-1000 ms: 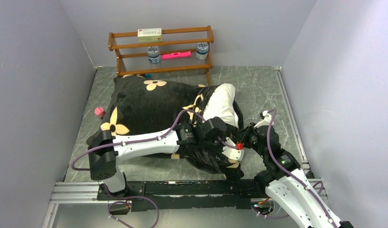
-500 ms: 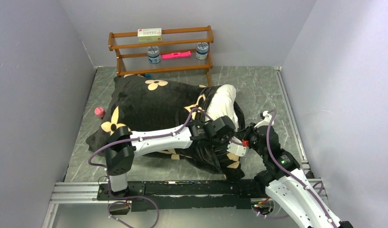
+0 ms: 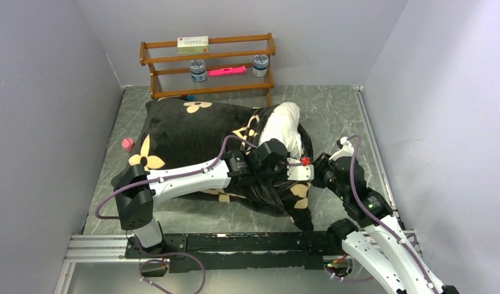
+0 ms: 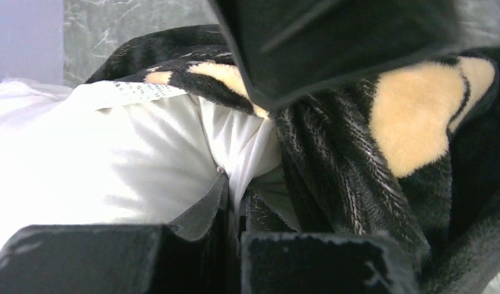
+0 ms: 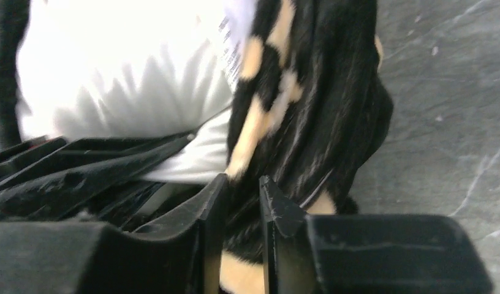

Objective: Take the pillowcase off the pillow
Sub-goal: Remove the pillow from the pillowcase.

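The black plush pillowcase (image 3: 174, 131) with tan flowers covers most of the white pillow (image 3: 284, 125), whose right end sticks out of the bunched opening. My left gripper (image 3: 310, 173) reaches across to that opening. In the left wrist view it (image 4: 238, 196) is shut on a fold of white pillow (image 4: 113, 159) fabric, with the pillowcase (image 4: 358, 165) rim just to the right. My right gripper (image 3: 325, 174) faces it from the right. In the right wrist view its jaws (image 5: 242, 184) stand apart, with black pillowcase (image 5: 321, 110) plush lying in the gap and the pillow (image 5: 125, 79) beyond.
A wooden shelf (image 3: 208, 64) at the back holds a box, two jars and a pink item. A small pink object (image 3: 128, 144) lies left of the pillowcase. Walls close in on both sides, and a metal rail (image 3: 235, 245) runs along the near edge.
My left gripper has shut on the pillow fabric and drawn back slightly. My right gripper's jaws have parted from their pinch on the pillowcase rim and risen a little.
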Available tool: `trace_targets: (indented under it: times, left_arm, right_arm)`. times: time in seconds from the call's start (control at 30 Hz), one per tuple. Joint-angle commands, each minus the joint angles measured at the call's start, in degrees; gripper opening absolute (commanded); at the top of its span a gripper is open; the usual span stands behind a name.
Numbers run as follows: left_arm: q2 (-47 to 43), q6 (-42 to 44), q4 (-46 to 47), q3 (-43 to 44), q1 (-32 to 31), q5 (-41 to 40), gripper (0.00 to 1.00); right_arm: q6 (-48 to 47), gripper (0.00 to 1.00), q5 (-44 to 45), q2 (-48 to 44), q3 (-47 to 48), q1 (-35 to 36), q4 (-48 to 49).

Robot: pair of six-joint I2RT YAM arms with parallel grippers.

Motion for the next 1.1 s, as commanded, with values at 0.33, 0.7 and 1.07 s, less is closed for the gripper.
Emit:
trace_targets:
  times: [0.33, 0.7, 1.07]
  left_arm:
    - [-1.6, -14.5, 12.3, -1.9, 4.1, -8.0, 0.05]
    - [-2.0, -15.8, 12.6, -2.7, 4.0, -7.3, 0.05]
    - [-4.2, -14.6, 10.2, -3.0, 5.0, -14.0, 0.05]
  right_arm:
    - [5.4, 0.47, -11.3, 2.4, 9.4, 0.4, -7.7]
    - [10.5, 0.47, -9.9, 3.0, 1.4, 0.5, -2.4]
    - [10.1, 0.00, -5.4, 3.0, 1.4, 0.4, -7.0]
